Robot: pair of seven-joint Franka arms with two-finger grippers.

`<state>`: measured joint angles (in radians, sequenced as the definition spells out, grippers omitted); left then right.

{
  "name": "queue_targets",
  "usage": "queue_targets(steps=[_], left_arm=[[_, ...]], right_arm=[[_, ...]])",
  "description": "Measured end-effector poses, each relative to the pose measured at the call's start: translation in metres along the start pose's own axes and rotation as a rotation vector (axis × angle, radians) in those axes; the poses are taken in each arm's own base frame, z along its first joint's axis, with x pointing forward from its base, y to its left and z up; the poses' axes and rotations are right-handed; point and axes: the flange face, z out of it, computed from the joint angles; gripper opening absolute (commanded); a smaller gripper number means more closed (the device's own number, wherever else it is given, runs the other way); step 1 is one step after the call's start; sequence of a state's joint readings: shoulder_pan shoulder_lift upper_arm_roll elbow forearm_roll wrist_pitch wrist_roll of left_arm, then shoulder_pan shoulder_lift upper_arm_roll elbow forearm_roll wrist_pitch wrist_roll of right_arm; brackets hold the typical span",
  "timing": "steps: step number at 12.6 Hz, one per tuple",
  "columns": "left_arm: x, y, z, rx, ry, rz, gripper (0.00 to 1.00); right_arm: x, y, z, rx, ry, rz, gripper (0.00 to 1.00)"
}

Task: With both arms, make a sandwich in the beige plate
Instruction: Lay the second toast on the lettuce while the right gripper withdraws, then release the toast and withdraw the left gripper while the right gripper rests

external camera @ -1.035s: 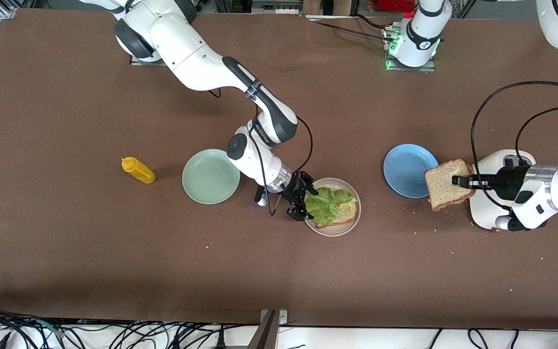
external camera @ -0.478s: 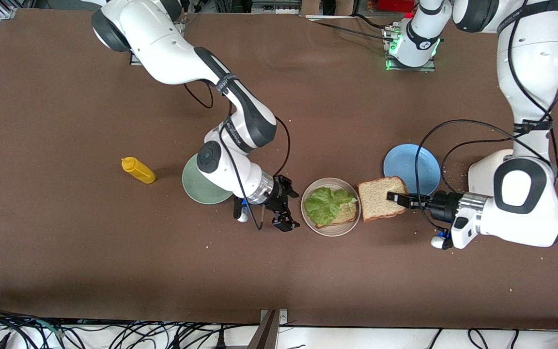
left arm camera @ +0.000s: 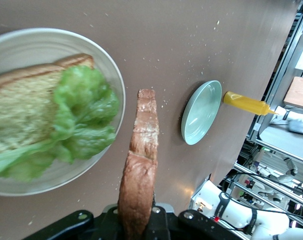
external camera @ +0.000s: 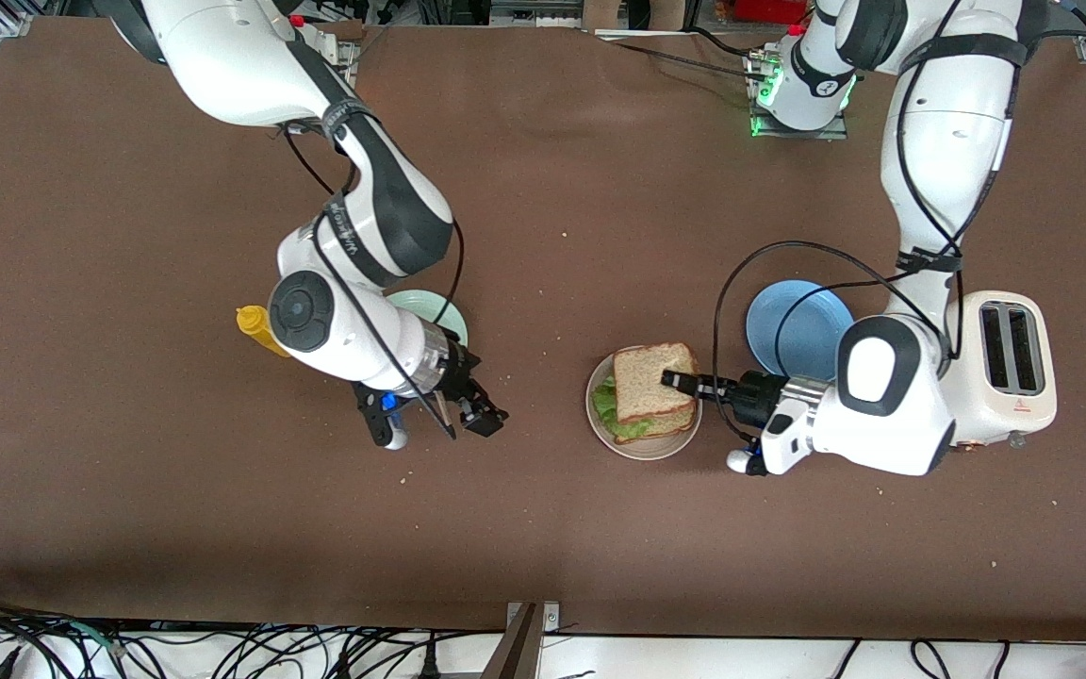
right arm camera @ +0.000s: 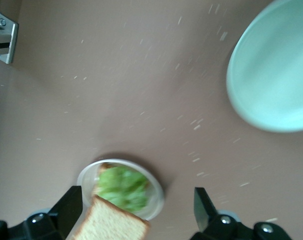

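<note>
The beige plate holds a bottom bread slice with a green lettuce leaf on it. My left gripper is shut on a second bread slice and holds it flat over the lettuce. In the left wrist view the held slice shows edge-on in my left gripper, beside the plate, the lettuce and the bottom slice. My right gripper is open and empty over the table between the mint green plate and the beige plate.
A mint green plate lies partly under the right arm, with a yellow mustard bottle beside it. A blue plate and a white toaster stand toward the left arm's end. Crumbs dot the table.
The left arm carried the bread slice from beside the toaster, past the blue plate, to over the lettuce. The right gripper drew away from the beige plate toward the mint green plate.
</note>
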<state>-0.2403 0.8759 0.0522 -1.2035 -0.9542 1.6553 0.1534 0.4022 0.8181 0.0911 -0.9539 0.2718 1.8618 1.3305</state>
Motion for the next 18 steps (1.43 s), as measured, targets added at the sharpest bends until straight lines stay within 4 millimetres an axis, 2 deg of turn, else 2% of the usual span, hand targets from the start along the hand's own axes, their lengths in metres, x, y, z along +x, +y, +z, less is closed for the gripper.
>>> queue_targets(steps=[2,5,6,8,9,10,14,16,18], left_arm=[[0.000,0.001,0.022,0.013,-0.016,-0.004,0.00],[0.002,-0.020,0.030,0.018,-0.026,-0.031,0.00],[0.003,-0.024,0.030,0.019,-0.022,-0.036,0.04],[0.007,-0.030,0.030,0.023,-0.004,-0.043,0.22],[0.008,-0.033,0.031,0.026,0.005,-0.047,0.50],[0.010,-0.036,0.033,0.028,0.013,-0.051,0.99],[0.013,-0.052,0.034,0.050,0.020,-0.068,1.00],[0.014,-0.060,0.023,0.065,0.038,-0.078,1.00],[0.015,-0.072,0.005,0.114,0.058,-0.084,1.00]], right_arm=[[0.037,0.025,-0.040,-0.104,0.004,-0.171,0.98],[0.081,0.063,-0.096,-0.229,0.022,-0.420,0.98],[0.090,0.072,-0.112,-0.262,0.038,-0.510,0.99],[0.099,0.086,-0.143,-0.334,0.081,-0.687,0.99],[0.099,0.091,-0.155,-0.358,0.092,-0.754,0.98],[0.100,0.095,-0.164,-0.375,0.093,-0.808,0.98],[0.136,0.121,-0.185,-0.418,0.074,-0.947,0.96],[0.148,0.129,-0.185,-0.391,0.104,-0.952,0.97],[0.156,0.139,-0.183,-0.336,0.163,-0.954,0.98]])
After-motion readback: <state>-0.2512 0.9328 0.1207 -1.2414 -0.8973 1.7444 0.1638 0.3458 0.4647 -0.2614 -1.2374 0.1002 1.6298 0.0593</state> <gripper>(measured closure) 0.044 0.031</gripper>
